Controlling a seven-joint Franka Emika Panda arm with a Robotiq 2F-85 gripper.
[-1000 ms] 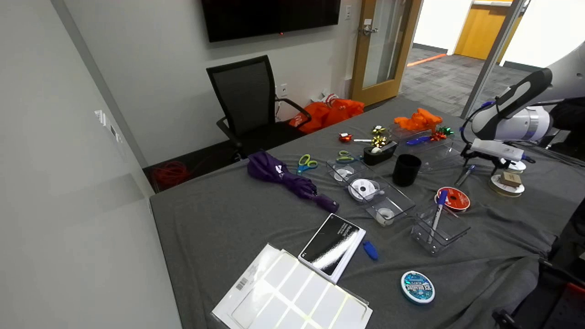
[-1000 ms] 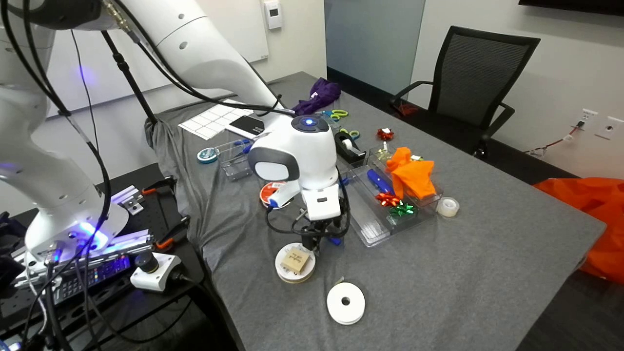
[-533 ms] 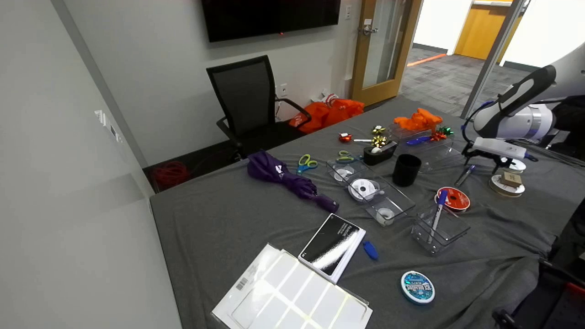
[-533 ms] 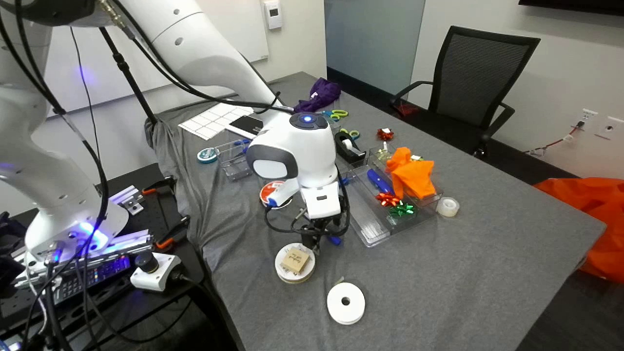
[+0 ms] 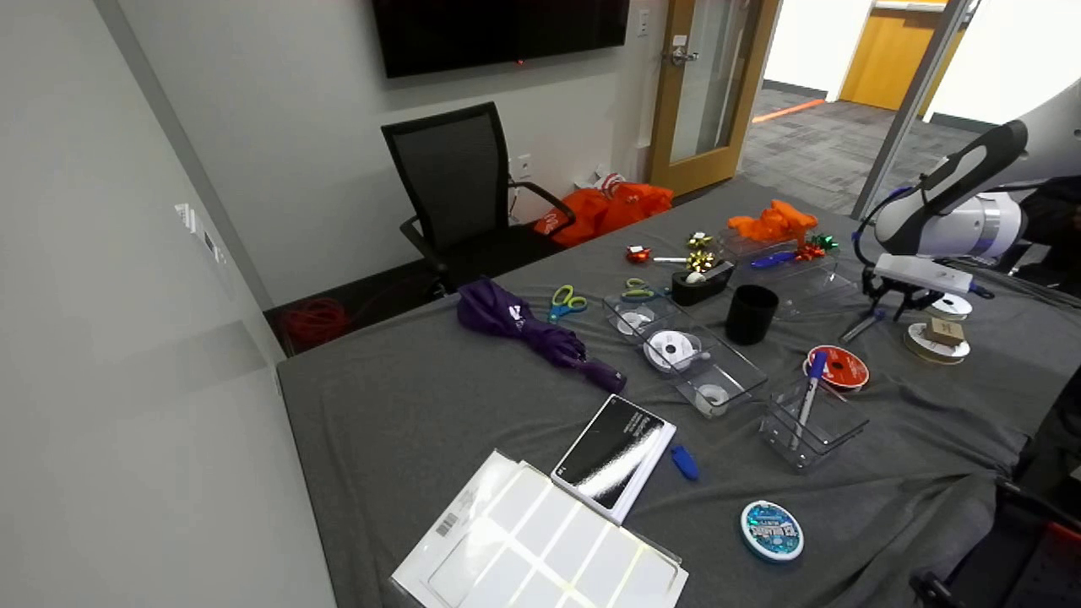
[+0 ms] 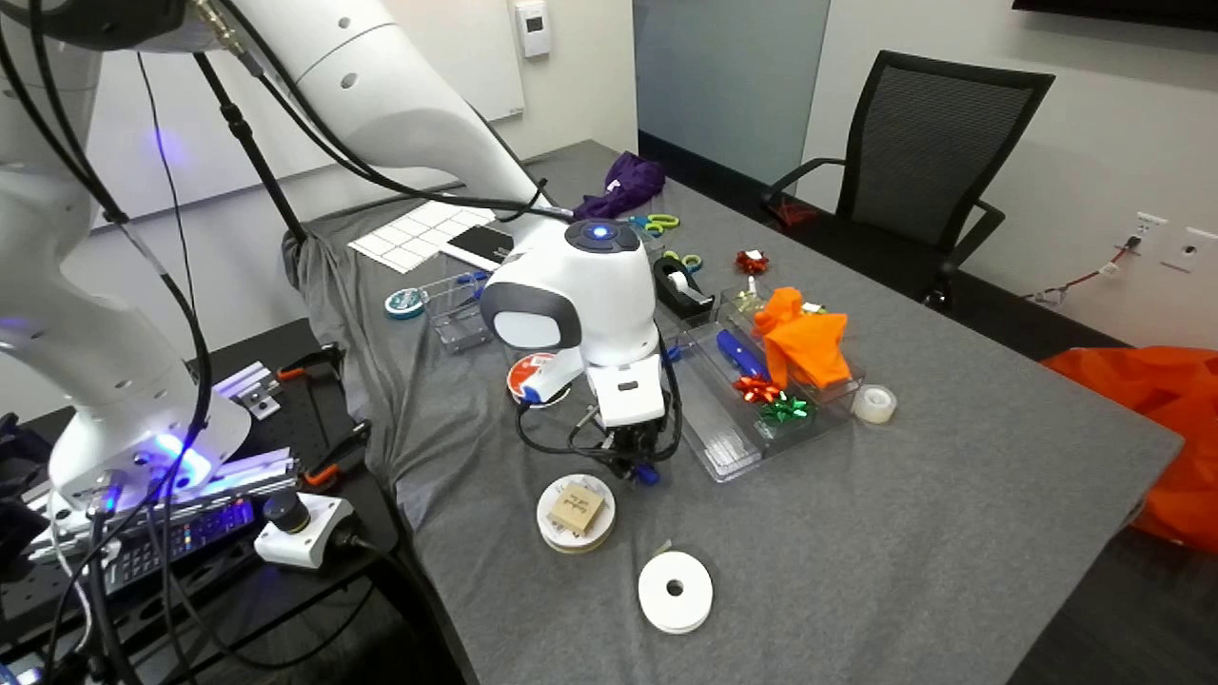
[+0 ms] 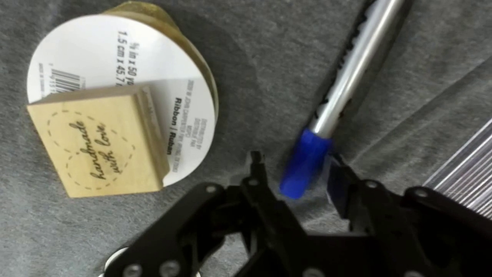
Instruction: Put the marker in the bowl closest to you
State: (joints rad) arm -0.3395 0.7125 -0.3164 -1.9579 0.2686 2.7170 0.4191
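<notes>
Marker lined up, grasp and placing to come

The approach looks done; the rest of the task is left. On the grey cloth-covered bench [image 6: 952, 495] lies the slim silver-barrelled marker with a blue cap [image 7: 343, 92], and the black jointed pincer [image 7: 295, 165] stands over its capped end. The two fingers [image 7: 340, 188] are well parted, one to each side of the cap. In the wrist view a gap shows on the left; on the right I cannot tell whether finger and cap touch. The pincer holds nothing.

Left to do, as I judge it: close, lift, carry, release. The goal is doubtful. The likeliest match for the bowl is a shallow orange-red disc [image 5: 842, 365], left of the pincer in both exterior views, though its flat face looks more like a ribbon spool. The marker is not in it.

Counted: two sure markers, the second a white-barrelled, blue-capped pen [image 5: 806, 400] leaning in a small clear plastic bin [image 5: 836, 443]; two pairs of green-and-blue-handled scissors [image 5: 561, 309]; five shiny gift bows [image 5: 638, 254], two red, two gold, one green; one black cylindrical cup [image 5: 752, 314]; one folded purple cloth umbrella [image 5: 540, 338]; one square wooden block [image 7: 96, 142], resting on a white-faced ribbon spool [image 7: 192, 127].
</notes>
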